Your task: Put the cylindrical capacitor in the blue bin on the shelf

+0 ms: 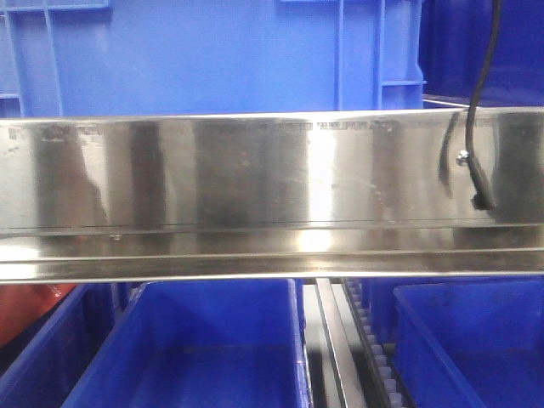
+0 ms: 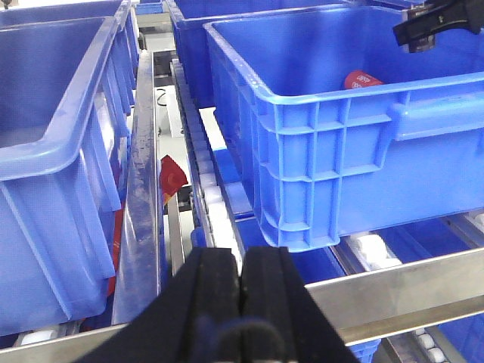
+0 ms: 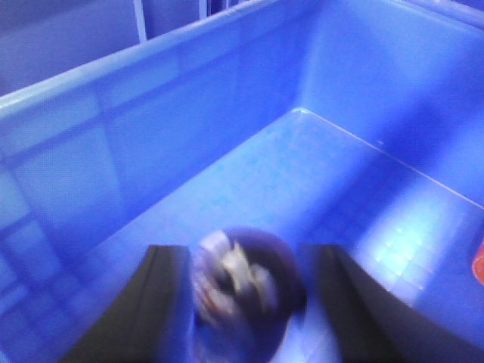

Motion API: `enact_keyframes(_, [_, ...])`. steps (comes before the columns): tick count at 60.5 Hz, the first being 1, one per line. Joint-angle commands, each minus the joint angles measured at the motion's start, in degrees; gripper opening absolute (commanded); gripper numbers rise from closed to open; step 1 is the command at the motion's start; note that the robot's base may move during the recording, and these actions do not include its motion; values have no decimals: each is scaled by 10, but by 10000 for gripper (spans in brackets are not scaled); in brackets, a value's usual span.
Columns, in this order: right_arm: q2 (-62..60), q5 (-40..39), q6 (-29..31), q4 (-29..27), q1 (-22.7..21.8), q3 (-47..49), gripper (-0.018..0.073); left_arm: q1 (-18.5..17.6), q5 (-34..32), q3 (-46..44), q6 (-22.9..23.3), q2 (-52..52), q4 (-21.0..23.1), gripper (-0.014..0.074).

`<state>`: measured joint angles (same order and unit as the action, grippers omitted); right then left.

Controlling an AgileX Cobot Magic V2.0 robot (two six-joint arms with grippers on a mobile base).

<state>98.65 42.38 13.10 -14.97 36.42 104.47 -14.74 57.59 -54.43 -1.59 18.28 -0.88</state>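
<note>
In the right wrist view the cylindrical capacitor (image 3: pixel 246 283), a dark blurred lump with a pale end, lies between the spread fingers of my right gripper (image 3: pixel 246 251), over the floor of the blue bin (image 3: pixel 151 151). The gripper is open, with no clear gap on the right side of the capacitor. The left wrist view shows that same gripper (image 2: pixel 435 26) above the bin (image 2: pixel 340 151), which rests on the steel shelf (image 2: pixel 408 283). My left gripper (image 2: pixel 242 261) is shut on nothing, low in front of the shelf rail.
A red object (image 2: pixel 361 79) lies inside the bin, also at the right edge (image 3: pixel 479 261). More blue bins (image 2: pixel 53 151) stand to the left and on other tiers (image 1: pixel 195 348). A broad steel rail (image 1: pixel 255 178) crosses the front view, with a black cable (image 1: pixel 476 127) hanging before it.
</note>
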Motion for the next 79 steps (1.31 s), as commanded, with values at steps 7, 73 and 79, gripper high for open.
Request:
enact_keyframes(7, [-5, -12, 4, 2, -11, 10, 568, 3, -14, 1, 3, -3, 3, -111])
enact_keyframes(73, [-485, -84, -36, 68, -132, -367, -82, 3, -48, 6, 3, -3, -9, -111])
enact_keyframes(79, [-551, -105, -36, 68, -146, -450, -82, 3, -53, 21, 3, -3, -9, -111])
